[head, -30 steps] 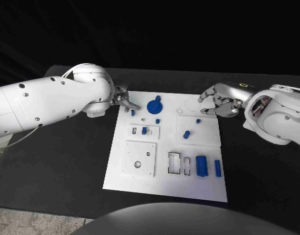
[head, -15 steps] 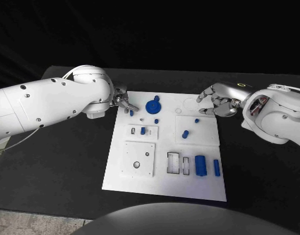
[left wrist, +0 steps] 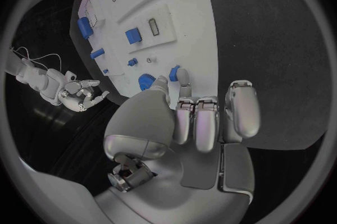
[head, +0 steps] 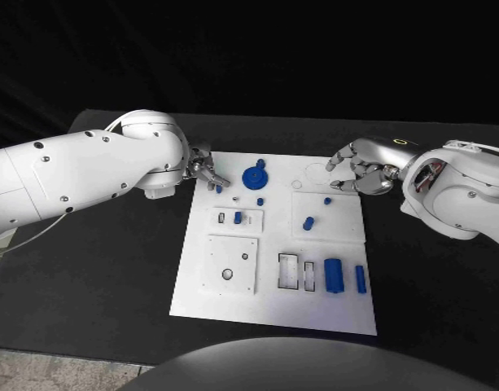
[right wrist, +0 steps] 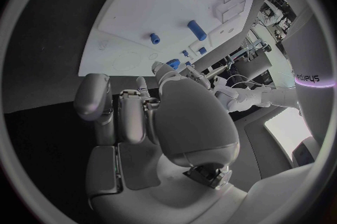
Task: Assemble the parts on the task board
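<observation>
The white task board (head: 232,301) lies in the middle of the black table. A blue round disc part (head: 255,176) sits near its far left corner, with a small blue peg (head: 219,188) beside it. My left hand (head: 203,173) hovers at the board's far left edge. Its fingertips are close to that peg (left wrist: 174,73) and the disc (left wrist: 145,81), and it holds nothing. My right hand (head: 361,175) is over the board's far right corner, fingers apart and empty. More blue pegs (head: 308,223) stand mid-board. A blue block (head: 334,275) and a thin bar (head: 361,279) lie near the front right.
White raised plates with slots (head: 296,272) and holes (head: 230,265) cover the near half of the board. Bare black table (head: 97,269) surrounds the board on both sides. Both white forearms reach in over the table's far corners.
My left hand's fingers have drawn back a little from the blue disc toward the board's left edge. The right hand has hardly moved.
</observation>
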Controlling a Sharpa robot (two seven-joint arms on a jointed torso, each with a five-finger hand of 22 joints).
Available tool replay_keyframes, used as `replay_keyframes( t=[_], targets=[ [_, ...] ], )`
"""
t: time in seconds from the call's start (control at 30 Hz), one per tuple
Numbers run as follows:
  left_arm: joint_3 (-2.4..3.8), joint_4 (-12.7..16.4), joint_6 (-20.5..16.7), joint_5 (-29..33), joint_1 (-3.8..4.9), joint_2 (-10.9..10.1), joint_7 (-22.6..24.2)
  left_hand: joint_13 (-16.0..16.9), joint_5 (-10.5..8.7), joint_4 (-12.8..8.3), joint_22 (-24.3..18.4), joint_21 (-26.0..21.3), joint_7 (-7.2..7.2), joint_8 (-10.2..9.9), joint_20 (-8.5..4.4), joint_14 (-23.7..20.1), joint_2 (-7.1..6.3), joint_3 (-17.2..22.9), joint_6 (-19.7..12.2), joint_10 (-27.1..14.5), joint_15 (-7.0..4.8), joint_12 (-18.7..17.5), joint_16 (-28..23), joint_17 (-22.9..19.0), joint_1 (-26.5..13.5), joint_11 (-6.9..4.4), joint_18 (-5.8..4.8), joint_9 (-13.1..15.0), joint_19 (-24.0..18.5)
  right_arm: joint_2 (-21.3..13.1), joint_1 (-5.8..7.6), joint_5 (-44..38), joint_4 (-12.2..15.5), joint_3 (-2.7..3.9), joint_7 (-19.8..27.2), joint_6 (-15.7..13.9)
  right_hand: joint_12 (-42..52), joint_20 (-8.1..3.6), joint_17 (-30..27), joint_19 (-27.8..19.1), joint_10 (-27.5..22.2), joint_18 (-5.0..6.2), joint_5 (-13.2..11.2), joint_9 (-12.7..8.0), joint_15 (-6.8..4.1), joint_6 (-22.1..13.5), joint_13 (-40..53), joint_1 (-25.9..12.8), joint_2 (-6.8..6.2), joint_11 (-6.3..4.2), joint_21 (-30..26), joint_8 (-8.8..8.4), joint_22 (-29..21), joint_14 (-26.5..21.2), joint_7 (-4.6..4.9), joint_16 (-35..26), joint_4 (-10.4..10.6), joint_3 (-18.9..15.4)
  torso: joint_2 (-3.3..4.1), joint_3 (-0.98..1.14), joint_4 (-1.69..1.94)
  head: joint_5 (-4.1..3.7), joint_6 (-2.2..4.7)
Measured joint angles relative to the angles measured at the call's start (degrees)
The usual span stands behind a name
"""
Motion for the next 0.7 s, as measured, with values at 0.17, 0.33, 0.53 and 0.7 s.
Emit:
replay_keyframes(
  t=[0.17, 0.33, 0.53, 0.7],
  targets=[
    [-0.09, -0.19, 0.0, 0.35, -0.08, 0.06, 0.04, 0.0, 3.47, -0.24, 0.0, -0.24, 0.0, -1.12, 0.0, 0.0, -0.26, 0.87, 0.0, 0.0, 0.0, 0.0, 0.0, 0.0, 1.39, 0.0, 0.0, -0.75, 0.0, 0.02, -0.02, 0.02, -0.02, 0.0, -0.01, 0.02, 0.0, 0.0, 0.0, 0.0, 0.0, 0.0, 0.03, 0.0, 0.0, 0.0, 0.0, 0.11, 0.11, 0.0, 0.0, 0.0, -0.01, 0.0, 0.0, 0.0, 0.07, 0.24, 0.01, 0.0, -0.01, -0.01, 0.0],
    [-0.15, -0.33, 0.0, 0.76, -0.19, 0.08, 0.08, 0.01, 7.41, -0.79, -0.01, -0.57, 0.0, -2.23, 0.0, 0.0, -1.09, 2.22, 0.0, 0.0, 0.0, 0.0, 0.0, -0.01, 3.48, 0.0, 0.0, -1.48, 0.0, 0.03, -0.05, 0.2, -0.07, 0.0, -0.01, 0.02, 0.0, 0.0, 0.0, 0.0, 0.0, 0.0, 0.22, -0.05, 0.0, 0.0, 0.0, 0.23, 0.23, 0.0, 0.0, 0.0, -0.01, 0.0, 0.0, 0.0, -0.02, 0.33, 0.01, 0.01, -0.02, -0.12, 0.0],
    [-0.16, -0.43, -0.02, 1.26, -0.22, 0.11, 0.14, 0.02, 10.1, -1.19, -0.01, -0.57, -0.21, -2.79, 0.0, 0.0, -1.89, 3.44, 0.21, 0.0, 0.0, 0.0, 0.0, -0.01, 4.88, 0.01, -0.01, -1.91, 0.0, 0.07, -0.07, 0.51, -0.18, 0.0, -0.01, 0.04, 0.0, 0.0, 0.0, 0.0, 0.0, 0.0, 0.45, -0.05, 0.0, 0.21, 0.0, 0.23, 0.23, 0.0, 0.0, 0.0, -0.01, 0.0, 0.2, 0.0, -0.17, 0.47, 0.01, 0.03, -0.03, -0.13, 0.0],
    [-0.16, -0.44, -0.03, 1.68, -0.25, 0.11, 0.21, 0.04, 13.18, -1.57, -0.01, -0.57, -0.41, -3.45, 0.0, 0.0, -2.61, 4.92, 0.41, -0.01, 0.0, 0.01, 0.0, -0.01, 6.16, 0.01, 0.0, -2.19, 0.0, 0.16, -0.08, 0.8, -0.33, 0.0, 0.0, 0.05, 0.0, 0.0, 0.0, 0.0, 0.0, 0.0, 0.44, -0.05, 0.0, 0.2, 0.0, 0.23, 0.22, 0.0, -0.22, 0.0, -0.02, 0.0, 0.2, 0.0, -0.16, 0.47, 0.01, 0.03, -0.03, -0.13, 0.0]
  ],
)
